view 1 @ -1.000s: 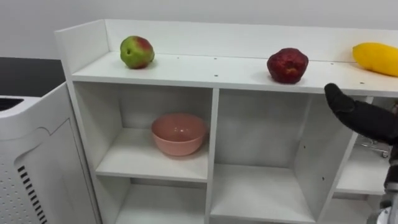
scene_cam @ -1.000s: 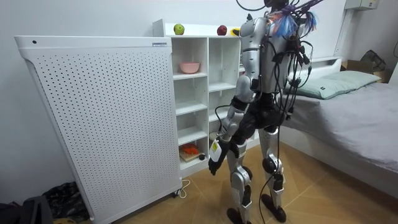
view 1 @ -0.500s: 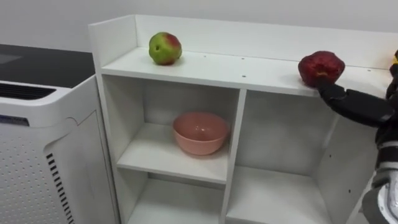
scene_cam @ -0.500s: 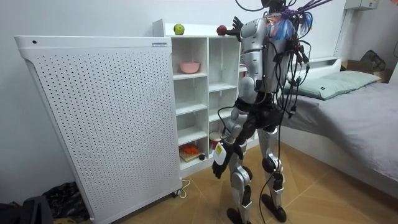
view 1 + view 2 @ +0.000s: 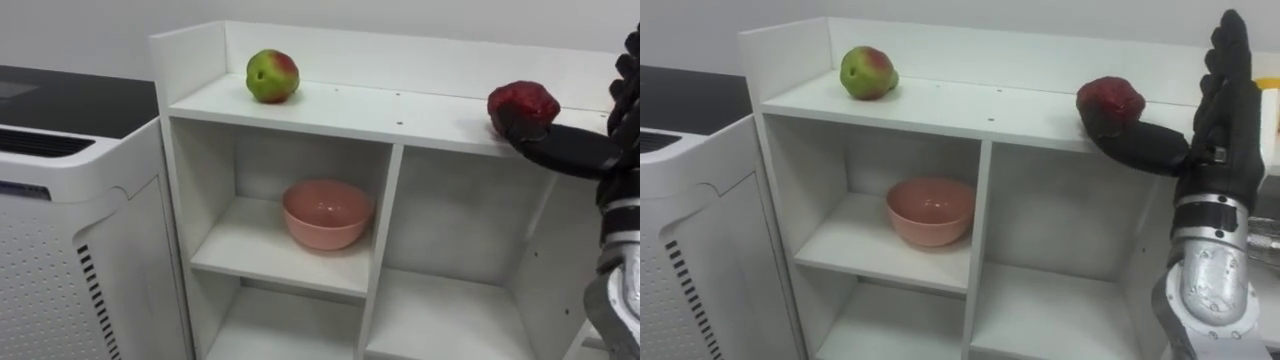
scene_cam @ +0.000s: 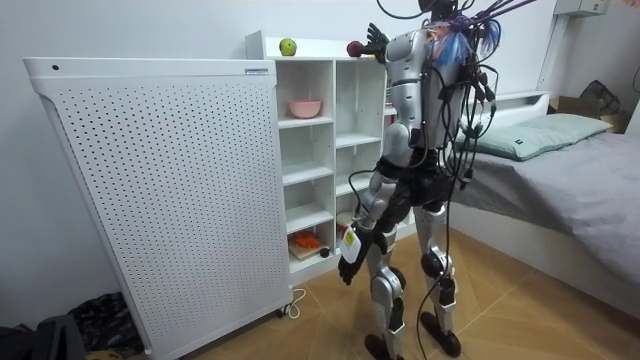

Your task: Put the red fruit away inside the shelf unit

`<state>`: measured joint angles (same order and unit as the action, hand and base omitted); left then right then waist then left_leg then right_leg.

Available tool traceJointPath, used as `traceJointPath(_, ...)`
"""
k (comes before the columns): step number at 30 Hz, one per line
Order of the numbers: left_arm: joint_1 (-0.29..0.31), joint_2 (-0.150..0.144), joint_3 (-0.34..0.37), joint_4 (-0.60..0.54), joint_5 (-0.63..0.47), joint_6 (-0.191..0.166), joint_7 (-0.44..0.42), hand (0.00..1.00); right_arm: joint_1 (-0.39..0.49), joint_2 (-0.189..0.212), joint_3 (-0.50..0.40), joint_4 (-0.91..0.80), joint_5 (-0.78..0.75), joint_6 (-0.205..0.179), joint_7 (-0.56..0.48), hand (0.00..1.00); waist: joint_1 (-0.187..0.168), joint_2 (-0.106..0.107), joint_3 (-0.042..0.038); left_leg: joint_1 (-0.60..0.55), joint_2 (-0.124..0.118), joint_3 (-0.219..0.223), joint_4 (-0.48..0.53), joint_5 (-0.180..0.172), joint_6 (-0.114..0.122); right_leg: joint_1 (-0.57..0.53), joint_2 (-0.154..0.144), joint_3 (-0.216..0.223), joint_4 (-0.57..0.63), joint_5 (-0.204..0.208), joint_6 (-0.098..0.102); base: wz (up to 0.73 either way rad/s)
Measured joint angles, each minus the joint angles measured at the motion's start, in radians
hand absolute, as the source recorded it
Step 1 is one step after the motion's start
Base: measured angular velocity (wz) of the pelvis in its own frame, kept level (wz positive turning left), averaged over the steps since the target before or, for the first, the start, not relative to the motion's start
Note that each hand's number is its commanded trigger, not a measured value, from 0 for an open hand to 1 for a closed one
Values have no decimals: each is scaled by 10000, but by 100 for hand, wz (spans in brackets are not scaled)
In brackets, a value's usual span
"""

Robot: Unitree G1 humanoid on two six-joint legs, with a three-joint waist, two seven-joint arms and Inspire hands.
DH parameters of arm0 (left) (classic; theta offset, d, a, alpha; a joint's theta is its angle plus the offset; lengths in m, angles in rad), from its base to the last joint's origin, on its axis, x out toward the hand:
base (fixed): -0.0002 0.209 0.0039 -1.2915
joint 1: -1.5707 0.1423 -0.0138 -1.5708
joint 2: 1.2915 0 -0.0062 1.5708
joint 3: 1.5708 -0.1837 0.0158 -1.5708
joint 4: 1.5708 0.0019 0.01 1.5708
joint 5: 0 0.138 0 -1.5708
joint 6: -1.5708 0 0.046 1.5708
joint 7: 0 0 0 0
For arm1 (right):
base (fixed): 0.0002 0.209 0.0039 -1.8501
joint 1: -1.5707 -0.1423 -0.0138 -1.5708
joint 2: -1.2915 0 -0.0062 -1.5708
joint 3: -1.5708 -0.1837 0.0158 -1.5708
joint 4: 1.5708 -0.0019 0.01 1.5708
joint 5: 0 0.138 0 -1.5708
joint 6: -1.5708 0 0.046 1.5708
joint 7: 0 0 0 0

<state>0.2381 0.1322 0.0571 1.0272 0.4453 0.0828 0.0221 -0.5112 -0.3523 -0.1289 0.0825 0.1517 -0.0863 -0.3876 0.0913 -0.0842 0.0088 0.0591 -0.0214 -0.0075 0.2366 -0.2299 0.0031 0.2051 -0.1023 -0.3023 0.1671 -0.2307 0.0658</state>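
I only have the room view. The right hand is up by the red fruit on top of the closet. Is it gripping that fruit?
Observer: No. In the right eye view the right hand is open. Its fingers point straight up, and just the thumb reaches out to the red apple.
Operator: Is the thumb touching it?
Observer: It appears to. The thumb tip lies against the apple's lower front.
Operator: Is the apple off the shelf?
Observer: No, it rests on the top shelf.
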Motion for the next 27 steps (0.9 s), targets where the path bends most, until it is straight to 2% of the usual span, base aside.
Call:
traceJointPath(8,131,243,17,-285,88,-3,-392,0,-250,-188,-4,810,200,29,421,0,24,-168,-102,68,3,-26,-13,2,2,32,0,4,12,0,0,0)
traceJointPath(14,210,375,53,-270,93,-2,-559,0,-250,-388,-2,1065,400,73,978,2,25,-296,-40,95,10,-7,-12,3,2,51,0,14,7,0,0,-2)
traceJointPath(15,208,381,106,-270,108,2,-574,0,-250,-399,-2,1113,419,84,1091,12,25,-324,-27,95,14,-1,-9,3,2,49,0,13,7,0,0,0)
traceJointPath(17,196,384,196,-270,208,7,-610,0,-251,-460,-1,1255,520,65,1234,17,30,-342,-14,94,16,-5,-6,3,2,47,0,13,2,0,0,0)
traceJointPath(18,173,389,205,-270,246,26,-610,0,-251,-546,-1,1403,574,16,1354,39,42,-347,-14,92,16,4,6,3,2,48,0,14,5,0,0,0)
traceJointPath(19,157,390,206,-270,280,46,-610,0,-250,-647,0,1497,630,19,1503,56,79,-360,-11,85,18,15,16,3,2,46,0,12,6,0,0,0)
traceJointPath(20,126,390,206,-270,280,55,-609,0,-250,-726,1,1544,691,19,1584,59,120,-370,1,62,20,25,33,3,2,32,0,10,4,0,0,0)
traceJointPath(22,101,393,204,-270,279,89,-603,0,-250,-794,8,1614,736,20,1655,92,184,-370,6,47,24,35,59,3,2,29,0,9,6,0,0,0)
traceJointPath(23,87,401,203,-270,278,150,-582,0,-250,-842,37,1684,732,20,1723,100,202,-371,5,36,27,33,82,3,2,34,2,7,9,0,0,0)
traceJointPath(27,-4,423,200,-270,274,411,-536,0,-256,-1126,194,1815,721,111,1940,100,199,-372,3,-89,26,7,215,3,1,32,5,13,14,0,0,3)
